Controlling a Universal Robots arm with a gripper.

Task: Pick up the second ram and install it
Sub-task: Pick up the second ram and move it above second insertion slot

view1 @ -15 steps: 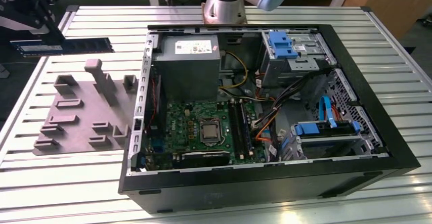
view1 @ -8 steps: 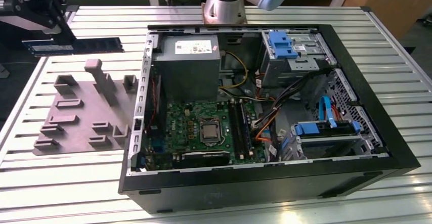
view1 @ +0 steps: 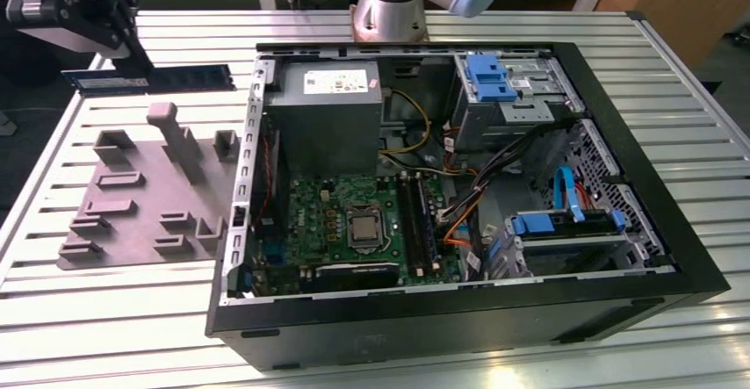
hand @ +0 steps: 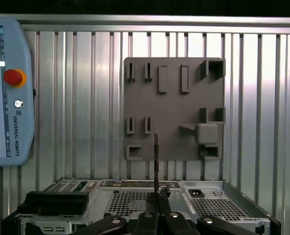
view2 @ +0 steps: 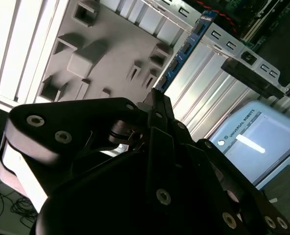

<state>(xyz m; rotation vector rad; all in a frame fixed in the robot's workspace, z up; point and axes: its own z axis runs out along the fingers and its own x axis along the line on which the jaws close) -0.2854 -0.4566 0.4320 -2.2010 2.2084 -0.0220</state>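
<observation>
The gripper [hand: 156, 201] is clamped on the second ram [hand: 156, 156], a thin dark strip seen edge-on in the first wrist view. Beyond it a grey moulded fixture plate [hand: 174, 110] with pockets lies on the slatted metal table [hand: 76, 98]. The ram is outside the open black computer case [view1: 469, 327], whose grey power supply [view1: 322, 121] bears a white label.
</observation>
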